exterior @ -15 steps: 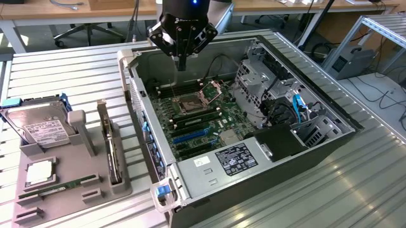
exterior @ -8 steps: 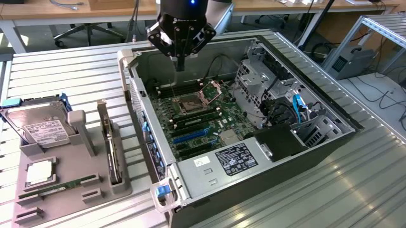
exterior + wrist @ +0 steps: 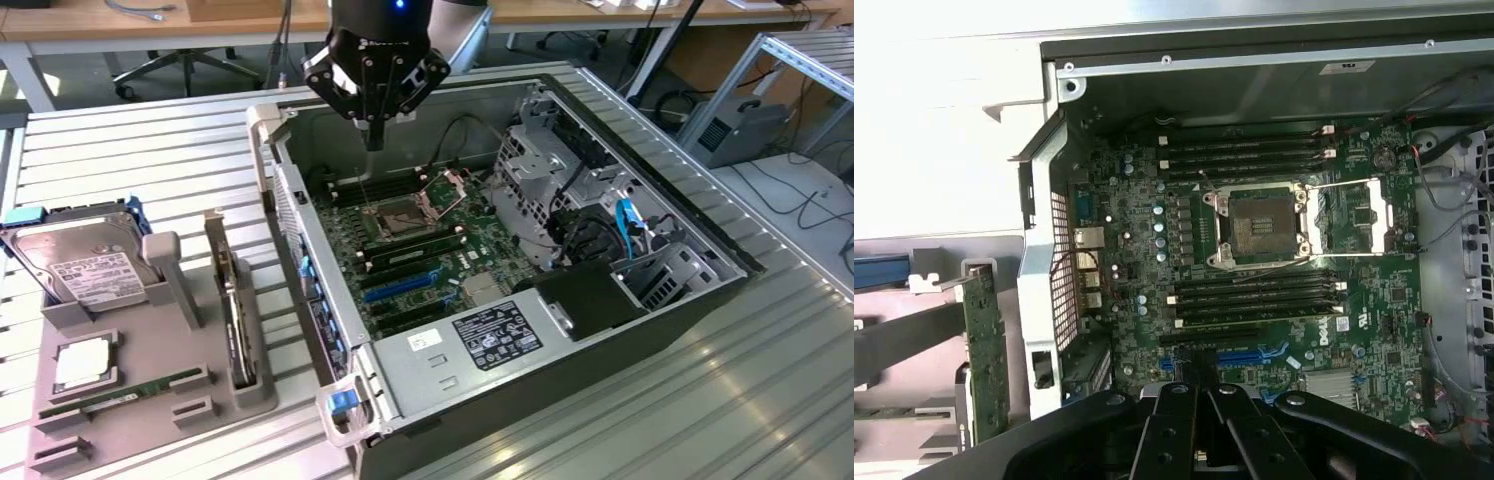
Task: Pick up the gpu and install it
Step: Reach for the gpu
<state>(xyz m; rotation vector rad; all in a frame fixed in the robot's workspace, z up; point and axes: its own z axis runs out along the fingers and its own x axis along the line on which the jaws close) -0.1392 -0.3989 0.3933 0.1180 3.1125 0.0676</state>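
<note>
GPU (image 3: 231,295) stands on edge in the grey holder tray (image 3: 260,395) beside the open PC case (image 3: 561,400). Tool (image 3: 375,140) is fully closed and empty, above the motherboard (image 3: 400,250). Card is likely light, stiff and fragile; grip its top edge, clear of components.

White lettering (image 3: 1316,336) on the motherboard (image 3: 1144,250), just beside one bank of memory slots, appears to read "DELL". The black label (image 3: 497,335) on the power supply (image 3: 427,365), the white label (image 3: 91,275) on the hard drive (image 3: 67,235) and a small white sticker (image 3: 1347,67) on the case wall (image 3: 1254,95) carry print too small to read.
</note>
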